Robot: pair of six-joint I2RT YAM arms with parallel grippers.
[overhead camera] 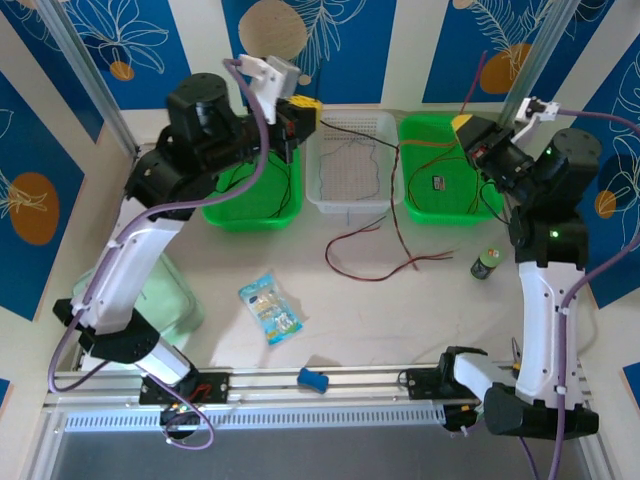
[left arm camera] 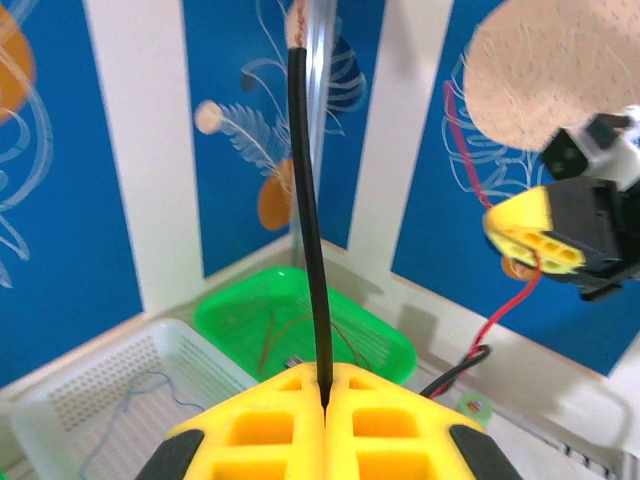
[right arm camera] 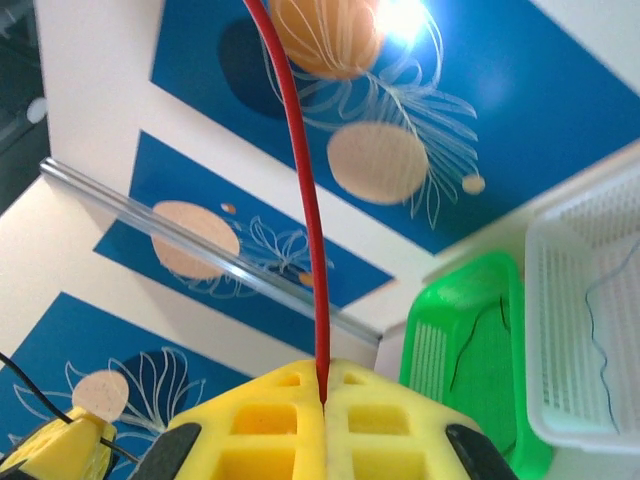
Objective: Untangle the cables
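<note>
Cables [overhead camera: 396, 238] in red and black loop across the table [overhead camera: 400, 320] just before the baskets, one strand running up along the right rim of the white basket [overhead camera: 350, 207]. Farther back, raised over the baskets, the left gripper [left arm camera: 324, 400] is clamped on a black cable [left arm camera: 310, 220] and the right gripper [right arm camera: 322, 390] pinches a red cable [right arm camera: 305, 200].
</note>
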